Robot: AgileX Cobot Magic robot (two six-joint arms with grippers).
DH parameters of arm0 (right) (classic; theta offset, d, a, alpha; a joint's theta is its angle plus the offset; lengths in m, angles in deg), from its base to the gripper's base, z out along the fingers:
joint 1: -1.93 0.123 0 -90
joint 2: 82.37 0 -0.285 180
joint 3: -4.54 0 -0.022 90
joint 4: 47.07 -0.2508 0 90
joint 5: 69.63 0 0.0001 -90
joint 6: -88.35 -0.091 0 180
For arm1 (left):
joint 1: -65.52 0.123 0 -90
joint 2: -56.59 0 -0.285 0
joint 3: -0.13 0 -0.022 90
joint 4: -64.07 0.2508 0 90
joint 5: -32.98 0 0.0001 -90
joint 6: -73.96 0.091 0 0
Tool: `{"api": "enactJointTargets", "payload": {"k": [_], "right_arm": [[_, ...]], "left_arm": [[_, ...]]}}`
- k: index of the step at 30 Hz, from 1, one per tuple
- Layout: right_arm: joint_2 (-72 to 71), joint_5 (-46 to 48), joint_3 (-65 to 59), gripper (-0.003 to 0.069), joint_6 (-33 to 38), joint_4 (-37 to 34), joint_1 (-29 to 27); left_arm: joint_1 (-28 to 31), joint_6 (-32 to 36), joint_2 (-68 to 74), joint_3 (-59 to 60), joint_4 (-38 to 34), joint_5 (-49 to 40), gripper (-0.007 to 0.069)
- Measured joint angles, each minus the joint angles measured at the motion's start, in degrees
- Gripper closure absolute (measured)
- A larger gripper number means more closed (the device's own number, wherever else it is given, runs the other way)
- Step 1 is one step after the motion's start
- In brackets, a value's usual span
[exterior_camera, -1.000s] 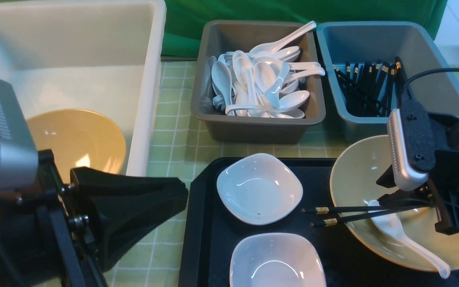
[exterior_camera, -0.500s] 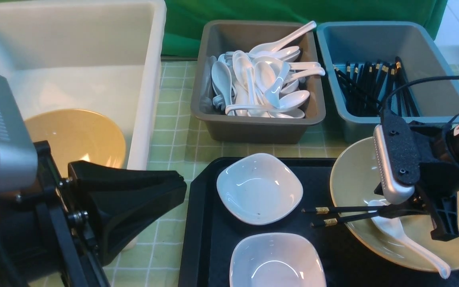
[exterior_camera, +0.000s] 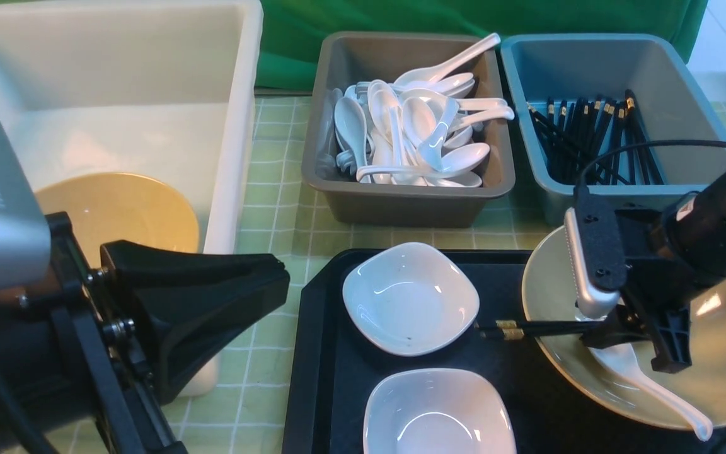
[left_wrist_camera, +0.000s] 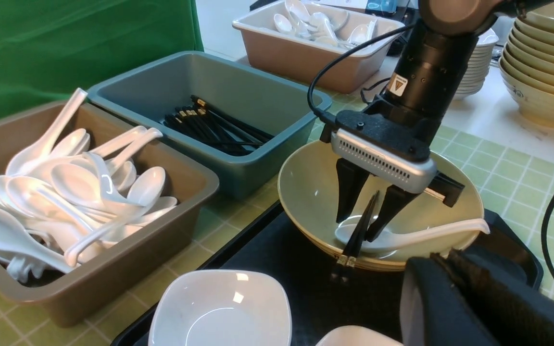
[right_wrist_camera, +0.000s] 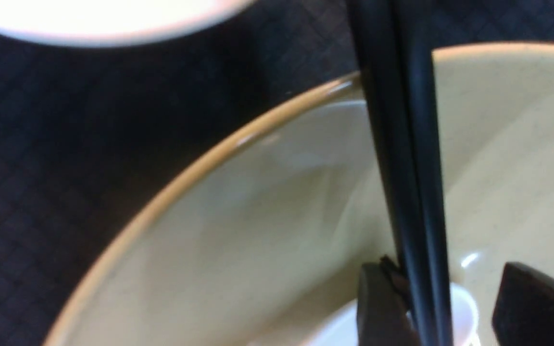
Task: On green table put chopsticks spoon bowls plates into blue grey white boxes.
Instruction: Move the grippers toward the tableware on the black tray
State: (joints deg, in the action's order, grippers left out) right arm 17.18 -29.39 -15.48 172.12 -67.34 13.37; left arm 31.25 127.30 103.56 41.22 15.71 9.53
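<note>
The left tool [exterior_camera: 275,280] is held high at the near left, its jaws pressed together into one black wedge pointing toward the right. The right arm [left_wrist_camera: 433,57] slants steeply down from the right side, and the right tool [left_wrist_camera: 358,226] points downward, jaws apart.

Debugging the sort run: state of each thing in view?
right gripper: open, straddling loose chopsticks
left gripper: shut, empty
loose chopsticks: lying across tray bowl rim
loose spoon: lying in tray bowl
far plate, near plate: empty, on black tray
white tub: holds second bowl
grey bin: piled with binned spoons
blue bin: holds binned chopsticks
</note>
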Motion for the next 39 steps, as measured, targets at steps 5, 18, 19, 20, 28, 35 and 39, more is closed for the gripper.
{"api": "enactJointTargets", "payload": {"k": [5,18,19,20,28,35,39], "right_arm": [[1.37,1.54,1.91,0.0375,0.00,-0.06,0.00],[3.34,4.19,3.70,0.0536,0.00,-1.00,0.00],[3.41,4.08,3.72,0.0536,0.00,-1.02,0.00],[3.61,3.80,3.83,0.0536,0.00,-1.21,0.00],[3.74,3.52,3.97,0.0536,0.00,-1.44,0.00],[4.75,8.86,7.88,0.0536,-0.05,-0.36,0.00],[4.87,11.97,11.46,0.0536,-0.10,-0.30,0.00]], "left_arm": [[0.00,0.00,0.00,0.05,0.00,0.00,0.0627],[0.00,-0.06,0.00,0.11,0.00,0.00,0.0627],[0.00,-0.06,0.00,0.11,0.00,0.00,0.0627],[0.00,-0.06,0.00,0.11,0.00,0.00,0.0627],[0.00,-0.06,0.00,0.11,0.00,0.00,0.0627],[0.00,-0.06,0.00,0.11,0.00,0.00,0.0627],[0.00,-0.06,0.00,0.11,0.00,0.06,0.0627]]}}
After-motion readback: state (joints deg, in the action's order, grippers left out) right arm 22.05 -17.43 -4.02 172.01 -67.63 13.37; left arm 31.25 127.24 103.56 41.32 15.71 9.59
